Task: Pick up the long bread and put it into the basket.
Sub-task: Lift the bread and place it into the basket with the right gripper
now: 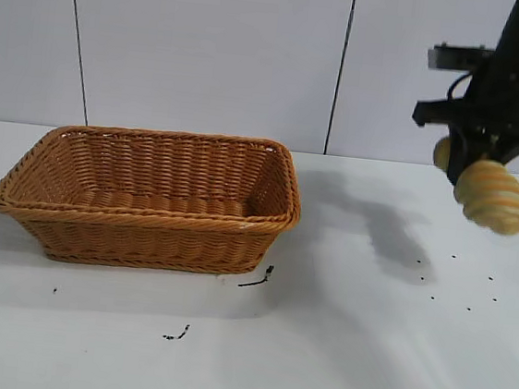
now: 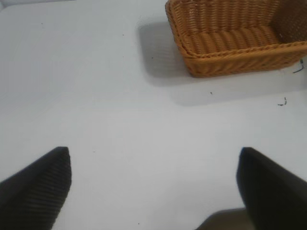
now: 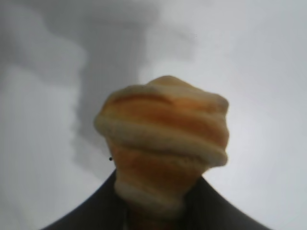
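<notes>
From outside the rig, the right gripper (image 1: 482, 160) hung high at the far right above the white table (image 1: 354, 353), its claw clamped on the long bread (image 1: 494, 197), which slanted down and to the right from the fingers and was clear of the table, well apart from the basket (image 1: 148, 199) standing at the left. In the left wrist view, the left gripper (image 2: 153, 187) stood wide with nothing between its dark fingers (image 2: 36, 189) over bare table, the basket further off. The right wrist view showed the ridged loaf (image 3: 163, 143) jutting straight out from between that claw's dark fingers (image 3: 91, 213), with its shadow on the table behind.
</notes>
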